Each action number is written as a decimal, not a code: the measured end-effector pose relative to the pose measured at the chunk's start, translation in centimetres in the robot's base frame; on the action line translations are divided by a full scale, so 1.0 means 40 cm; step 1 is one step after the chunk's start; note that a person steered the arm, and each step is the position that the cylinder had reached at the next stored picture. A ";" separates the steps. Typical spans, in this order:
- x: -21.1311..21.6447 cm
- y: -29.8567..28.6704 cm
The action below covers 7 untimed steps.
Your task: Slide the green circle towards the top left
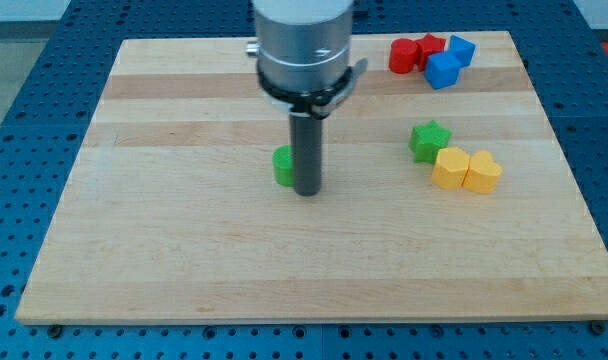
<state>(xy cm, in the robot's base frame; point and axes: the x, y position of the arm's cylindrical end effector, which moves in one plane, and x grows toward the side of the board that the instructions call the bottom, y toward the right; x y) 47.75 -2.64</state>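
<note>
The green circle (283,165) sits near the middle of the wooden board (184,250), partly hidden behind the dark rod. My tip (308,191) rests on the board just right of the green circle and slightly toward the view's bottom, touching or nearly touching it.
A green star (429,139) lies right of centre, with two yellow blocks (450,168) (482,172) just below-right of it. At the top right sit a red cylinder (403,55), another red block (430,46) and two blue blocks (443,70) (461,48).
</note>
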 end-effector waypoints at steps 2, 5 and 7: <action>-0.025 -0.102; -0.007 -0.001; -0.096 -0.001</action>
<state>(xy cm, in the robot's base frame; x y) 43.91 -2.67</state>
